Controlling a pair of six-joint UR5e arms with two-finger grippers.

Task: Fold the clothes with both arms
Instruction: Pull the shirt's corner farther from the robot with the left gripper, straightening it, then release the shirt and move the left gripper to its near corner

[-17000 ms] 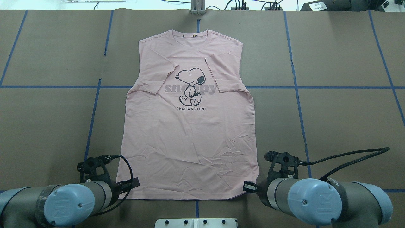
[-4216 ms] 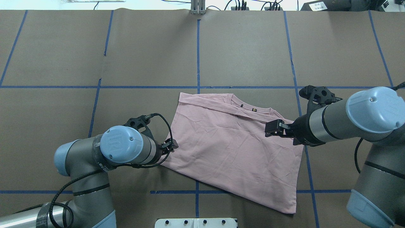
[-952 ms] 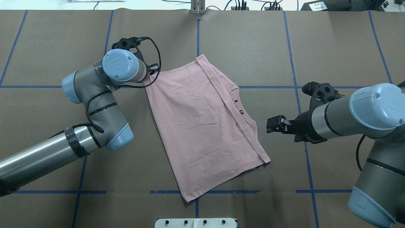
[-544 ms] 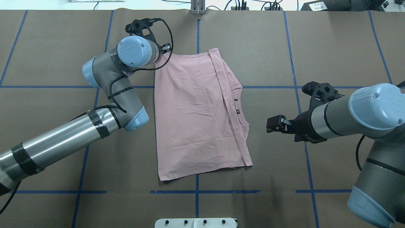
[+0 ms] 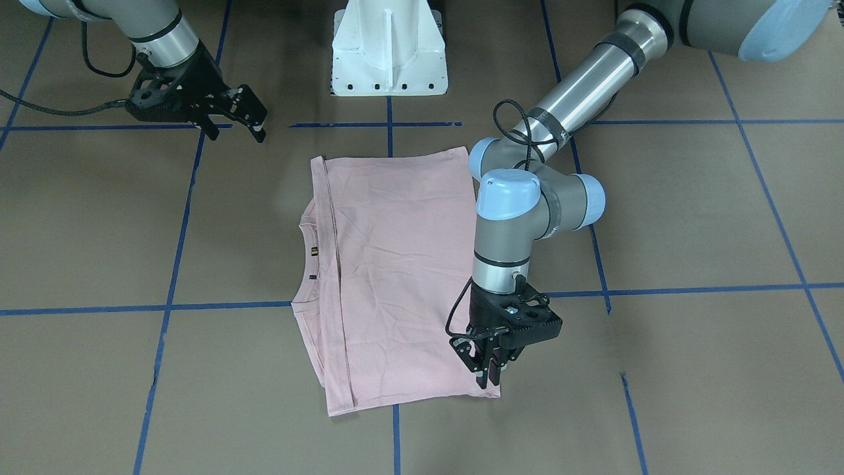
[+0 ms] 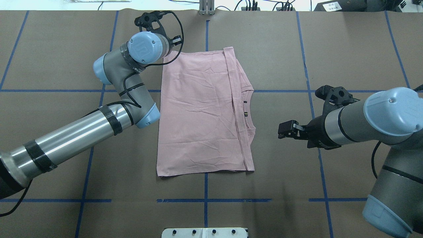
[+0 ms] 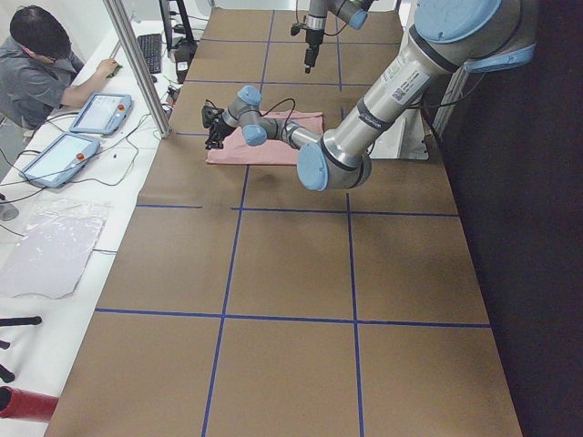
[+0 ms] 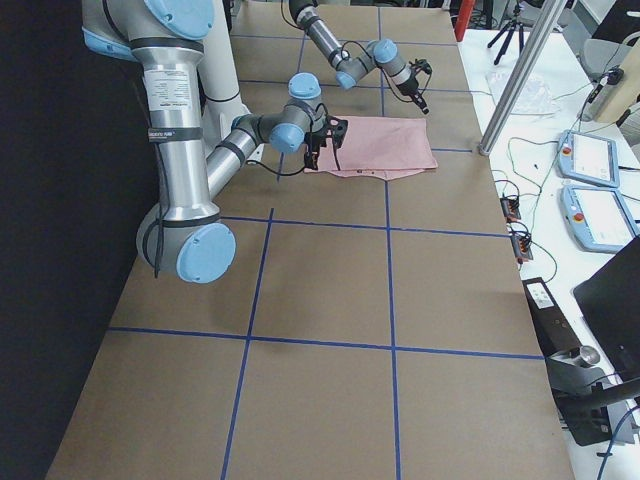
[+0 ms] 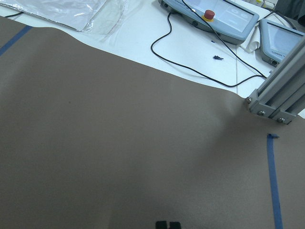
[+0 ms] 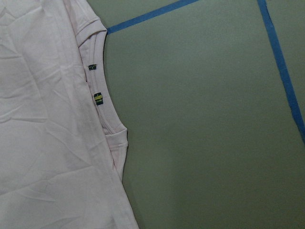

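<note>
From the front, the pink T-shirt lies folded into a wrinkled rectangle in the middle of the paper-covered table, its print hidden and only the ribbed collar showing at one edge. The left gripper has its black fingers pressed together on the shirt corner far from the robot, and the right gripper hangs with fingers spread, apart from the cloth. From overhead the left gripper is mostly covered by its own arm, while the left wrist camera gives matte brown paper, the cluttered white bench beyond it and two fingertips cut by the bottom edge, and the right one gives soft creased cotton and two small tags on the collar.
</note>
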